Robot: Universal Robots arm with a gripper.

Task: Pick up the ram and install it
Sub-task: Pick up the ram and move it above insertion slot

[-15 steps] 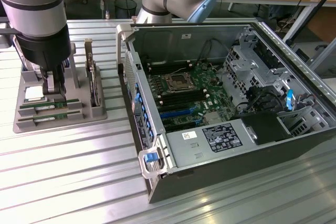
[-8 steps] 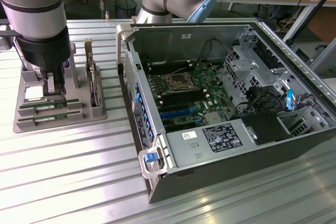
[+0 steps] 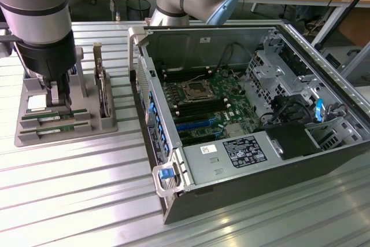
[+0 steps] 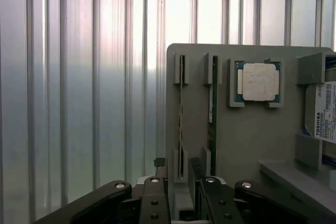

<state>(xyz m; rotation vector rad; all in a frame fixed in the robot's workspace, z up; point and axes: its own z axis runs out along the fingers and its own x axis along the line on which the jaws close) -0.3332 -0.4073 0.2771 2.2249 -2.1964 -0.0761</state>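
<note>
Hovering over a grey parts tray point(image 3: 63, 137) at the exterior view's left, the gripper point(image 3: 59, 103) has its jaws released, and its dark fingers point(image 4: 155, 203) stand apart with nothing clasped between them. The ram point(image 4: 181, 108) stands on its long edge in the tray's outermost slot, the one nearest the tray's edge, and is held at each end by small grey posts. From the wrist it is seen edge-on as a very thin, long strip whose near end runs in between the two fingers; no contact with either finger can be made out. Just beside it and parallel, a second memory stick point(image 4: 212, 114) sits in the next slot, its green board edge plainer to see. In the exterior view both sticks show as long, narrow green boards with dark chips and a white sticker. Farther along the tray lie a square silver processor point(image 4: 258, 81) and a labelled drive point(image 4: 325, 111), and an upright card with a metal bracket point(image 3: 103, 93) stands at the tray's right end. Well apart, to the exterior view's right, an open computer case point(image 3: 173, 201) lies on the ribbed metal table point(image 3: 69, 201), its motherboard point(image 3: 202, 99) exposed.
</note>
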